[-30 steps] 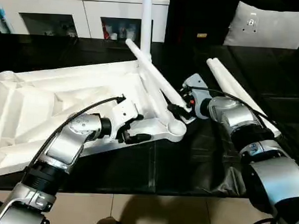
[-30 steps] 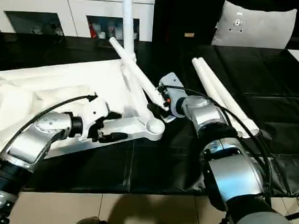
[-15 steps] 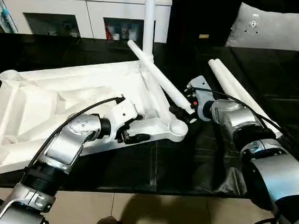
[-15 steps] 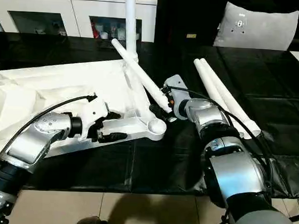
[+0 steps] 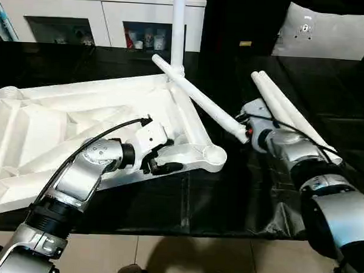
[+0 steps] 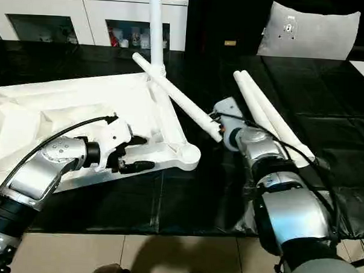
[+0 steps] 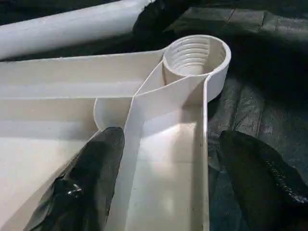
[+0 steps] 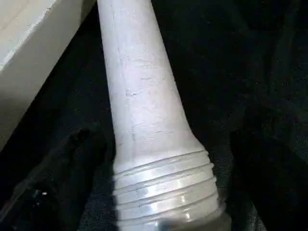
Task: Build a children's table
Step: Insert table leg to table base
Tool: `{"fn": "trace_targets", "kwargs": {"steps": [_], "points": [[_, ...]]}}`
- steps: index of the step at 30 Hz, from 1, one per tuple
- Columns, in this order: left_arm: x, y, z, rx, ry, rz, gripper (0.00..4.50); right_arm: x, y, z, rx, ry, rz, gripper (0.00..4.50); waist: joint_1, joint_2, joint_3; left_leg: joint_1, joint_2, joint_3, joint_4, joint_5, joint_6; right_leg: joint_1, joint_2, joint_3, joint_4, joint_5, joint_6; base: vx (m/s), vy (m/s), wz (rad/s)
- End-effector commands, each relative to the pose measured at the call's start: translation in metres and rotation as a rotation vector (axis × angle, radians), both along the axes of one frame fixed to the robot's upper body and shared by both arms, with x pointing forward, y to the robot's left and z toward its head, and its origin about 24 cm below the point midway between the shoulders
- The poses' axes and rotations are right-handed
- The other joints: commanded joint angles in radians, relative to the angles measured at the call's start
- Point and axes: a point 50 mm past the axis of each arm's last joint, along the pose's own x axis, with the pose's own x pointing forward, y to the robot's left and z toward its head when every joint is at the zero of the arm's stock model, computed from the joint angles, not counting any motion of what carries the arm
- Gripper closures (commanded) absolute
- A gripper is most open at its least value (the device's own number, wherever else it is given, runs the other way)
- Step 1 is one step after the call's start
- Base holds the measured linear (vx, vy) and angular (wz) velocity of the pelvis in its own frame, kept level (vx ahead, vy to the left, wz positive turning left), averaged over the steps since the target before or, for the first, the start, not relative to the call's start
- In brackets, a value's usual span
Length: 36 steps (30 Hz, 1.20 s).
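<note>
The children's table top (image 5: 62, 122) lies upside down on the black cloth, ribs up. One white leg (image 5: 178, 27) stands upright in its far corner socket. A loose leg (image 5: 199, 96) lies slanted across that corner, and its threaded end (image 8: 166, 192) sits between the wide-apart fingers (image 8: 53, 187) of my open right gripper (image 5: 246, 130). Two more legs (image 5: 286, 111) lie side by side just right of that arm. My left gripper (image 7: 168, 178) straddles the top's near rim beside the empty near-right socket (image 7: 195, 55), one finger (image 7: 91, 183) on each side.
A white cabinet with glass doors (image 5: 102, 18) stands behind the table. A grey cushion (image 5: 331, 31) sits at the back right. The black cloth (image 5: 245, 200) wrinkles under my right forearm, and tiled floor (image 5: 183, 257) shows past the table's front edge.
My right gripper has drawn back to the right, away from the table top, to the loose leg's threaded end, and its jaws have widened. The left arm has not moved.
</note>
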Motion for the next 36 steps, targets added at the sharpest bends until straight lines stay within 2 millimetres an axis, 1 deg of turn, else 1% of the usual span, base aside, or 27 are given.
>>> {"fn": "trace_targets", "kwargs": {"steps": [1, 3, 5, 8, 10, 11, 15, 16, 17, 18, 19, 21, 22, 23, 24, 25, 26, 28, 29, 30, 31, 32, 33, 34, 35, 36], "points": [[0.001, 0.002, 0.004, 0.016, -0.019, -0.004, 0.97, -0.002, -0.006, -0.002, -0.005, 0.031, 0.013, 0.01, 0.004, 0.002, -0.09, 0.002, 0.062, -0.015, -0.062, -0.076, 0.055, 0.064, -0.093, 0.055, -0.059, -0.085, -0.27, 0.0, 0.0, 0.0], [0.0, 0.002, 0.004, 0.015, -0.017, -0.005, 0.97, -0.005, -0.009, -0.005, 0.004, 0.067, 0.034, 0.01, 0.004, 0.003, -0.089, 0.003, 0.061, -0.015, -0.062, -0.08, 0.057, 0.063, -0.093, 0.054, -0.059, -0.083, -0.272, 0.0, 0.0, 0.0], [0.0, 0.002, 0.003, 0.015, -0.016, -0.008, 0.97, -0.007, -0.01, -0.006, 0.0, 0.082, 0.048, 0.28, 0.005, 0.006, -0.089, 0.002, 0.062, -0.016, -0.061, -0.08, 0.061, 0.063, -0.094, 0.055, -0.058, -0.077, -0.279, 0.0, 0.0, 0.0], [0.0, 0.001, 0.003, 0.016, -0.012, -0.015, 0.97, -0.008, -0.014, -0.009, -0.015, 0.089, 0.048, 0.28, 0.005, 0.006, -0.088, 0.003, 0.062, -0.016, -0.061, -0.087, 0.059, 0.063, -0.094, 0.054, -0.06, -0.087, -0.28, 0.0, 0.0, 0.0], [0.0, 0.0, 0.004, 0.014, -0.012, -0.021, 0.97, -0.01, -0.014, -0.013, -0.012, 0.105, 0.042, 0.68, 0.006, 0.005, -0.088, 0.003, 0.062, -0.017, -0.062, -0.091, 0.056, 0.064, -0.095, 0.054, -0.061, -0.092, -0.28, 0.0, 0.0, 0.0], [0.0, -0.001, 0.004, 0.013, -0.012, -0.022, 0.97, -0.011, -0.014, -0.014, -0.018, 0.113, 0.043, 0.72, 0.006, 0.003, -0.088, 0.003, 0.062, -0.016, -0.062, -0.087, 0.057, 0.064, -0.095, 0.055, -0.06, -0.087, -0.28, 0.0, 0.0, 0.0], [-0.001, -0.002, 0.006, -0.008, -0.015, -0.024, 0.97, -0.014, -0.014, -0.02, -0.03, 0.129, 0.056, 1.12, 0.007, 0.006, -0.087, 0.003, 0.063, -0.017, -0.062, -0.083, 0.06, 0.063, -0.095, 0.054, -0.059, -0.079, -0.283, 0.0, 0.0, 0.0], [-0.001, -0.002, 0.007, -0.017, -0.013, -0.022, 0.97, -0.015, -0.014, -0.02, -0.023, 0.133, 0.063, 1.17, 0.006, 0.004, -0.087, 0.003, 0.063, -0.016, -0.062, -0.092, 0.06, 0.063, -0.094, 0.053, -0.06, -0.086, -0.284, 0.0, 0.0, 0.0], [-0.001, -0.002, 0.007, -0.02, -0.011, -0.022, 0.97, -0.015, -0.014, -0.02, -0.02, 0.134, 0.068, 1.23, 0.006, 0.006, -0.086, 0.004, 0.063, -0.017, -0.062, -0.097, 0.06, 0.063, -0.094, 0.054, -0.061, -0.091, -0.284, 0.0, 0.0, 0.0], [-0.001, -0.002, 0.007, -0.021, -0.011, -0.022, 0.97, -0.015, -0.014, -0.02, -0.017, 0.132, 0.074, 1.35, 0.006, 0.005, -0.086, 0.003, 0.063, -0.017, -0.063, -0.101, 0.059, 0.064, -0.095, 0.054, -0.062, -0.098, -0.283, 0.0, 0.0, 0.0], [-0.001, -0.002, 0.007, -0.022, -0.011, -0.021, 0.97, -0.015, -0.014, -0.019, -0.011, 0.126, 0.082, 1.47, 0.007, 0.006, -0.085, 0.003, 0.064, -0.017, -0.063, -0.104, 0.058, 0.063, -0.096, 0.054, -0.062, -0.105, -0.282, 0.0, 0.0, 0.0], [-0.001, -0.001, 0.008, -0.026, -0.014, -0.016, 0.97, -0.014, -0.012, -0.017, 0.009, 0.108, 0.104, 1.58, 0.007, 0.007, -0.086, 0.003, 0.063, -0.017, -0.063, -0.105, 0.057, 0.063, -0.095, 0.054, -0.062, -0.103, -0.281, 0.0, 0.0, 0.0], [-0.001, 0.0, 0.009, -0.041, -0.011, -0.006, 0.97, -0.013, -0.011, -0.014, 0.026, 0.09, 0.125, 1.62, 0.006, 0.006, -0.086, 0.002, 0.063, -0.017, -0.062, -0.097, 0.06, 0.064, -0.095, 0.054, -0.059, -0.087, -0.284, 0.0, 0.0, 0.0], [0.0, 0.002, 0.011, -0.061, -0.01, 0.009, 0.97, -0.012, -0.009, -0.009, 0.057, 0.056, 0.151, 1.66, 0.007, 0.008, -0.087, 0.002, 0.063, -0.017, -0.062, -0.096, 0.061, 0.064, -0.095, 0.054, -0.059, -0.082, -0.286, 0.0, 0.0, 0.0], [0.001, 0.002, 0.012, -0.071, -0.01, 0.017, 0.97, -0.011, -0.008, -0.005, 0.075, 0.035, 0.165, 1.68, 0.006, 0.006, -0.086, 0.001, 0.063, -0.017, -0.061, -0.095, 0.066, 0.064, -0.095, 0.053, -0.059, -0.074, -0.289, 0.0, 0.0, 0.0], [0.003, 0.004, 0.015, -0.106, -0.016, 0.044, 0.97, -0.008, -0.004, 0.004, 0.139, -0.02, 0.207, 1.7, 0.006, 0.008, -0.087, 0.001, 0.063, -0.016, -0.06, -0.098, 0.071, 0.065, -0.096, 0.054, -0.058, -0.07, -0.292, 0.0, 0.0, 0.0], [0.003, 0.004, 0.016, -0.112, -0.018, 0.049, 0.97, -0.008, -0.003, 0.005, 0.152, -0.029, 0.214, 1.7, 0.007, 0.007, -0.087, 0.001, 0.064, -0.016, -0.06, -0.099, 0.073, 0.066, -0.098, 0.054, -0.058, -0.066, -0.293, 0.0, 0.0, 0.0], [0.006, 0.006, 0.019, -0.142, -0.036, 0.082, 0.97, -0.007, 0.001, 0.013, 0.231, -0.067, 0.251, 1.73, 0.006, 0.008, -0.087, -0.001, 0.064, -0.017, -0.06, -0.089, 0.091, 0.066, -0.092, 0.052, -0.056, -0.045, -0.297, 0.0, 0.0, 0.0], [0.008, 0.007, 0.021, -0.163, -0.047, 0.109, 0.97, -0.007, 0.002, 0.017, 0.275, -0.087, 0.267, 1.73, 0.008, 0.01, -0.087, 0.001, 0.066, -0.019, -0.061, -0.09, 0.093, 0.064, -0.093, 0.051, -0.056, -0.045, -0.298, 0.0, 0.0, 0.0], [0.011, 0.008, 0.024, -0.194, -0.061, 0.147, 0.97, -0.007, 0.005, 0.023, 0.332, -0.114, 0.29, 1.73, 0.006, 0.008, -0.086, 0.001, 0.065, -0.016, -0.059, -0.101, 0.1, 0.066, -0.092, 0.052, -0.058, -0.041, -0.3, 0.0, 0.0, 0.0], [0.016, 0.011, 0.03, -0.26, -0.077, 0.215, 0.97, -0.008, 0.009, 0.031, 0.437, -0.157, 0.33, 1.73, 0.008, 0.011, -0.086, 0.0, 0.065, -0.017, -0.06, -0.102, 0.104, 0.066, -0.09, 0.052, -0.056, -0.036, -0.303, 0.0, 0.0, 0.0], [0.017, 0.013, 0.032, -0.282, -0.08, 0.235, 0.97, -0.009, 0.01, 0.033, 0.47, -0.169, 0.341, 1.73, 0.01, 0.01, -0.086, 0.0, 0.066, -0.017, -0.06, -0.103, 0.11, 0.067, -0.093, 0.052, -0.06, -0.033, -0.299, 0.0, 0.0, 0.0], [0.019, 0.013, 0.033, -0.298, -0.081, 0.25, 0.97, -0.009, 0.011, 0.034, 0.494, -0.176, 0.347, 1.74, 0.011, 0.009, -0.087, 0.001, 0.067, -0.019, -0.06, -0.099, 0.111, 0.067, -0.093, 0.052, -0.057, -0.026, -0.298, 0.0, 0.0, 0.0], [0.02, 0.014, 0.035, -0.324, -0.078, 0.268, 0.8, -0.011, 0.013, 0.034, 0.522, -0.184, 0.36, 1.74, 0.013, 0.012, -0.087, 0.003, 0.067, -0.02, -0.061, -0.095, 0.118, 0.062, -0.091, 0.049, -0.057, -0.034, -0.302, 0.0, 0.0, 0.0], [0.02, 0.015, 0.036, -0.345, -0.075, 0.278, 0.69, -0.012, 0.014, 0.035, 0.543, -0.191, 0.372, 1.75, 0.014, 0.012, -0.084, 0.003, 0.067, -0.018, -0.061, -0.101, 0.118, 0.062, -0.091, 0.05, -0.06, -0.044, -0.3, 0.0, 0.0, 0.0], [0.021, 0.015, 0.039, -0.383, -0.072, 0.294, 0.63, -0.015, 0.016, 0.034, 0.58, -0.198, 0.38, 1.75, 0.016, 0.01, -0.085, 0.003, 0.067, -0.02, -0.062, -0.102, 0.113, 0.063, -0.092, 0.05, -0.06, -0.057, -0.297, 0.0, 0.0, 0.0]]}}
